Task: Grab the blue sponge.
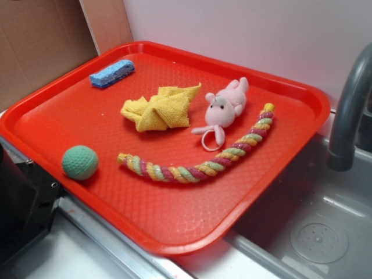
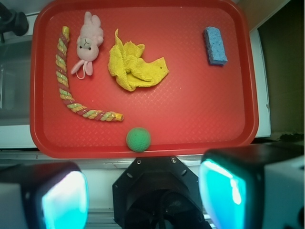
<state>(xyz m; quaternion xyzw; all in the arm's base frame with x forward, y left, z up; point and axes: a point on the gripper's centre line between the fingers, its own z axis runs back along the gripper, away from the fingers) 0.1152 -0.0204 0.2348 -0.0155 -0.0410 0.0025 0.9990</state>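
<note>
The blue sponge (image 2: 215, 46) is lying flat and untouched in the red tray's (image 2: 200, 119) far corner, well apart from the yellow cloth (image 2: 135, 67), its long axis running roughly along the tray's side rim. Nothing is grasped yet: the end effector (image 2: 143, 193) is hovering spread and empty beyond the tray's near rim, so approach and closing are remaining

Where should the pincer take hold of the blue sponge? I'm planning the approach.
Across its short width at mid-length, coming straight down from above: the blue sponge lies flat and alone near a corner of the tray, long sides unobstructed. The pincer stands open.
</note>
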